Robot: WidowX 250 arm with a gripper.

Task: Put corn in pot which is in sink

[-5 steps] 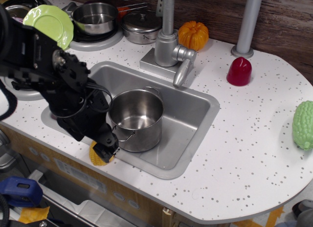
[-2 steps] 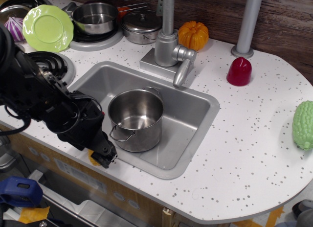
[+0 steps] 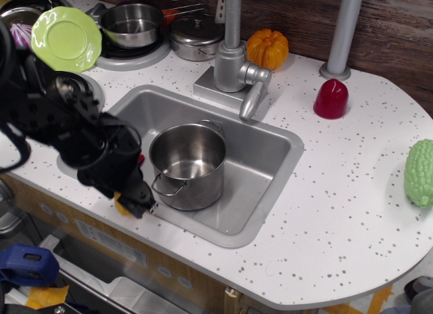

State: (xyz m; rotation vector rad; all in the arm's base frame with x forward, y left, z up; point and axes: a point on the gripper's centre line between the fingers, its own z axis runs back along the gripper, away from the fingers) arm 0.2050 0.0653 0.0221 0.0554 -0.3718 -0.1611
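Single view. Gripper (image 3: 139,204) low at the sink's (image 3: 267,148) front-left rim, just beside the pot's (image 3: 189,164) near handle. Corn (image 3: 122,206) only a yellow sliver at the fingertips, outside the pot; cannot tell whether the jaws are clamped on it. Pot upright in sink. Pumpkin (image 3: 267,48) on bench (image 3: 338,192) behind the faucet (image 3: 235,60).
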